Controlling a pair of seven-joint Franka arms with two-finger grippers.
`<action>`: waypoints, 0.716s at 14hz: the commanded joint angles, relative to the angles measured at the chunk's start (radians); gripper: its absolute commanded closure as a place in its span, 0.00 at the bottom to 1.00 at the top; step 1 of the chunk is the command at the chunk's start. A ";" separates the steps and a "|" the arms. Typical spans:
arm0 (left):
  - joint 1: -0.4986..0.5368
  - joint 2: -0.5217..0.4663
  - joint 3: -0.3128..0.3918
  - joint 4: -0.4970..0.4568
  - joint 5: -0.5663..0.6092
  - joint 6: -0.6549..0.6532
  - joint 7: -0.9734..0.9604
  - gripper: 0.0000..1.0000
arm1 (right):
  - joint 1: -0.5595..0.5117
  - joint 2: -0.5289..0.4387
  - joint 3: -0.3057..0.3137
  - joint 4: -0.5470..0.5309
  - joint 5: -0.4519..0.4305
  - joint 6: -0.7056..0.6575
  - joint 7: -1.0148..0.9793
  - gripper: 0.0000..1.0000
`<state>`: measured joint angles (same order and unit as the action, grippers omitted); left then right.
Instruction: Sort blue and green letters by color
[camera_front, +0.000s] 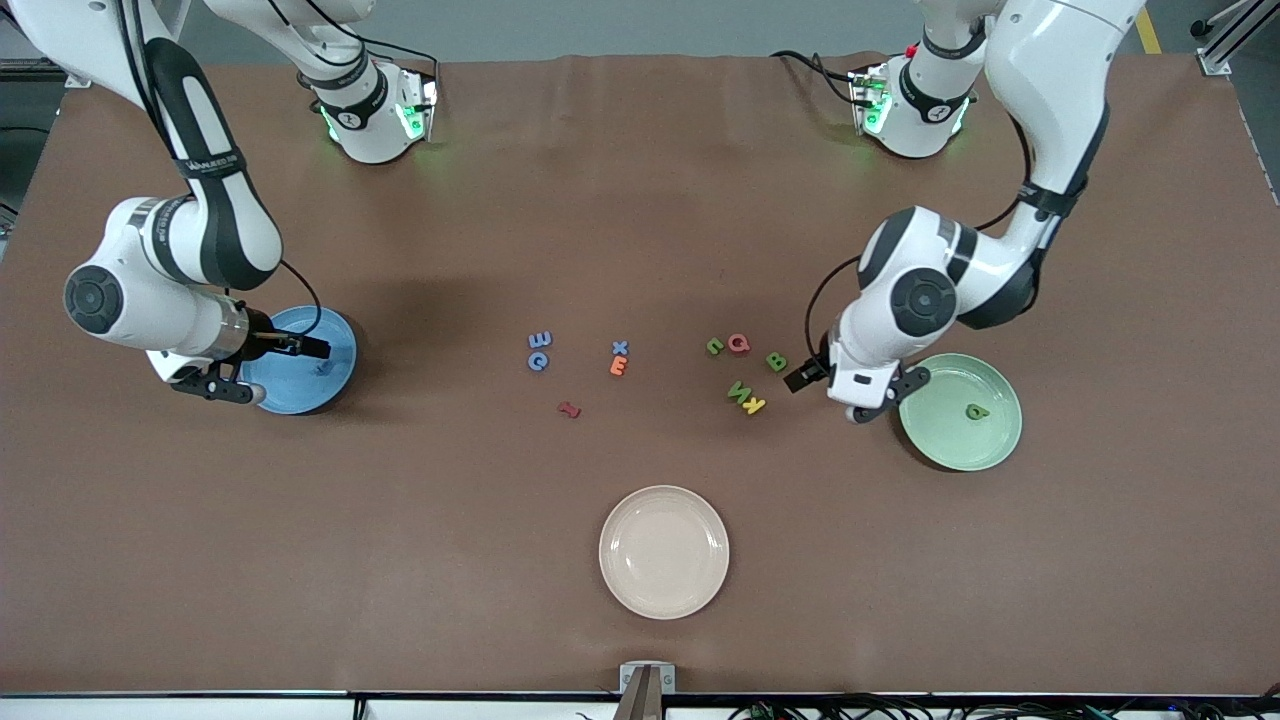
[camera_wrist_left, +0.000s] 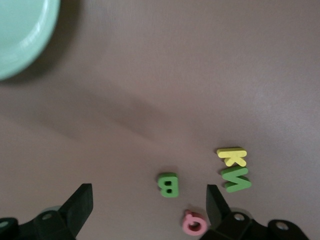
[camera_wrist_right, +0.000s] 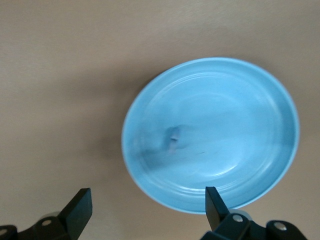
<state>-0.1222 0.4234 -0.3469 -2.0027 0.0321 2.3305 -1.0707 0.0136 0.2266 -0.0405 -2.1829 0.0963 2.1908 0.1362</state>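
The cream plate (camera_front: 664, 551) lies nearest the front camera, at mid-table. Farther back, toward the left arm's end, the green plate (camera_front: 960, 411) holds one green letter (camera_front: 976, 411). The left gripper (camera_front: 812, 376) hangs well above the table beside that plate's rim, on the side facing the letters; in the left wrist view its fingers (camera_wrist_left: 80, 202) stand wide apart with nothing between them, and the green B (camera_wrist_left: 168, 184) shows on the table between them. Near it lie the yellow K (camera_front: 754, 405) and, touching it on the farther side, the green W (camera_front: 739, 390). The B (camera_front: 776, 362) sits farther back again, and farthest of this cluster are a third green letter (camera_front: 714, 347) and the pink Q (camera_front: 739, 344), side by side. At mid-table the dark red letter (camera_front: 569, 409) lies nearest the camera, then the orange E (camera_front: 619, 366) with a blue X (camera_front: 620, 348) just past it; toward the right arm's end sit two more blue letters, a Q (camera_front: 538, 361) and a second one (camera_front: 541, 340) just farther back. The blue plate (camera_front: 300, 360) lies at the right arm's end, a small blue letter (camera_wrist_right: 173, 135), blurred, inside it. The right gripper (camera_front: 315, 348) hovers over this plate, its fingers (camera_wrist_right: 79, 206) spread apart and holding nothing.
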 joint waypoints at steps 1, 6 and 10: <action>-0.036 -0.012 0.006 -0.122 0.014 0.179 -0.148 0.03 | 0.097 -0.036 0.005 -0.025 0.006 0.012 0.167 0.00; -0.060 0.021 0.011 -0.148 0.022 0.210 -0.235 0.23 | 0.313 -0.009 0.005 0.003 0.052 0.099 0.278 0.00; -0.060 0.064 0.008 -0.134 0.142 0.224 -0.395 0.39 | 0.465 0.075 0.004 0.061 0.052 0.222 0.284 0.00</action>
<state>-0.1790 0.4678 -0.3412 -2.1441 0.1059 2.5351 -1.3744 0.4266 0.2483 -0.0247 -2.1585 0.1371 2.3549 0.4163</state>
